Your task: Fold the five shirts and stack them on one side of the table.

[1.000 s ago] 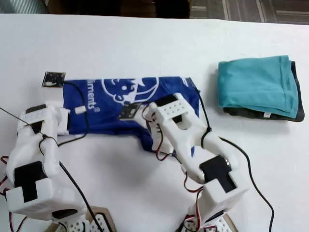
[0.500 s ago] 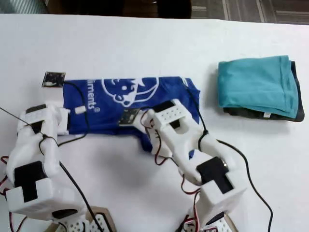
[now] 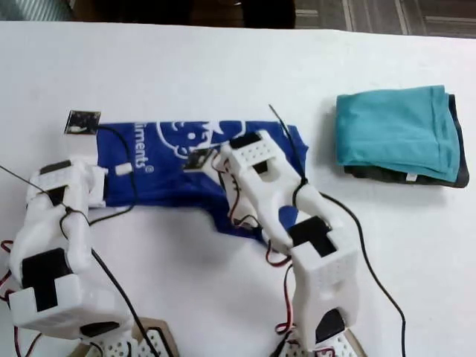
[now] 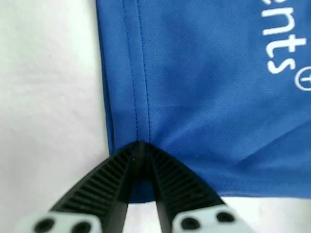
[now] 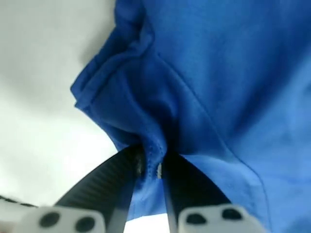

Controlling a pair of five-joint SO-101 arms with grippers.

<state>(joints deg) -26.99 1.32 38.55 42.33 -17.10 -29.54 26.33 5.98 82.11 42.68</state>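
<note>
White table [image 3: 223, 67] under blue shirt [image 3: 165, 182], left hand [image 4: 140, 148] and right hand [image 5: 150, 156] clamped tight on fabric.

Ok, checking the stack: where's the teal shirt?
High view: the teal shirt lies folded atop a dark shirt, right side of the table, apart from the blue shirt.

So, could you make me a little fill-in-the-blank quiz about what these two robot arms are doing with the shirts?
The shirt pinched by the left gripper and the right gripper is ____ in colour.
Its printed lettering is ____.
The folded stack lies nearer the ____ arm.
Missing words: blue; white; right.
</note>
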